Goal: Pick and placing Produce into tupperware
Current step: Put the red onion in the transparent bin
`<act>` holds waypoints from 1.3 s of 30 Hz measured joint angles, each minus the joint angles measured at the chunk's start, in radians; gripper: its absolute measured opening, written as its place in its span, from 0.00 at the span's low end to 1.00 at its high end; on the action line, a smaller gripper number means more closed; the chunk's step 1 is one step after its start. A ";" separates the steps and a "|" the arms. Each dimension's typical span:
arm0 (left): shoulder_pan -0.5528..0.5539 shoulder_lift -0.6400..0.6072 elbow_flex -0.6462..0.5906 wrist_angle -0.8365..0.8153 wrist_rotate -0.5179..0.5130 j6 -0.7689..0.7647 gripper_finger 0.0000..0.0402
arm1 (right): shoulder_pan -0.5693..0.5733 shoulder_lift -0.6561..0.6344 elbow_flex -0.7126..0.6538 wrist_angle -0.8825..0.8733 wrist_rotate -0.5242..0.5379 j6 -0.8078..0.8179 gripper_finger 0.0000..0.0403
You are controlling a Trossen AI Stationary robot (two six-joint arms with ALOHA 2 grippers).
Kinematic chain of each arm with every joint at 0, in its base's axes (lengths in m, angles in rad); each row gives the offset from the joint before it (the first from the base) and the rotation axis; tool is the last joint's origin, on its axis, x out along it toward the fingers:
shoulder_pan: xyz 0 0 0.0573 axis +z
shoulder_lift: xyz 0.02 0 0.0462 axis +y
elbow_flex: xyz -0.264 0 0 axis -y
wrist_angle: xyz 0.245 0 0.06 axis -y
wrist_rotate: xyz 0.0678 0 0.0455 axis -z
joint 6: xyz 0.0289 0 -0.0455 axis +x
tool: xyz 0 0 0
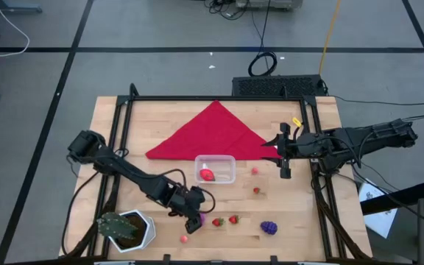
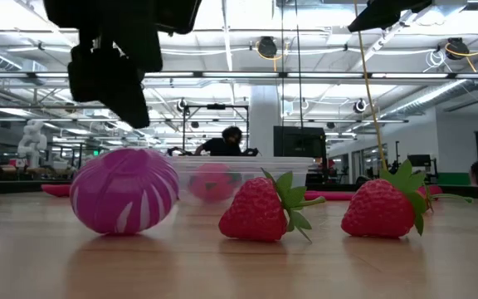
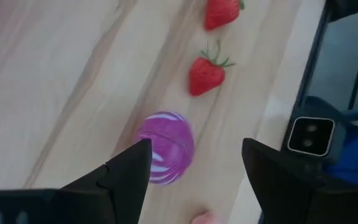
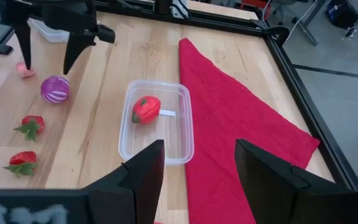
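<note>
The left gripper [image 3: 194, 163] hung with jaws parted and empty just above the purple striped ball [image 3: 165, 147] on the surface [image 1: 168, 125]. Beyond the ball, the tupperware [image 1: 215, 169] contained one red fruit [image 1: 207, 174]. The right gripper [image 4: 199, 162] waited released beyond the tupperware.

purple-and-white striped ball [image 3: 165, 147], red strawberries [image 3: 206, 73], clear tub [image 4: 156, 121], red cloth [image 4: 235, 106], dark fingers [image 3: 126, 171]

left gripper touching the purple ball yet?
Apart. In the right wrist view, the open left gripper hangs above the purple striped ball, bare table visible between fingertips and ball.
</note>
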 joint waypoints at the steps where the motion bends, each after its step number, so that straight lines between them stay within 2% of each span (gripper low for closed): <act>1: -0.004 0.000 0.000 -0.008 -0.006 -0.001 0.63 | 0.000 0.000 0.000 0.001 0.000 0.003 0.46; 9: -0.034 0.000 0.000 -0.010 -0.082 -0.027 0.63 | 0.000 0.000 0.000 0.001 0.000 0.022 0.46; 19: -0.047 0.003 0.000 -0.023 -0.132 -0.139 0.63 | 0.000 0.000 0.000 0.002 0.000 0.023 0.46; 31: -0.046 0.009 0.000 -0.072 -0.140 -0.272 0.63 | 0.000 0.000 0.000 0.002 0.000 0.023 0.46; 39: -0.044 0.089 0.000 -0.040 -0.099 -0.297 0.63 | 0.000 0.000 0.000 0.003 0.000 0.023 0.46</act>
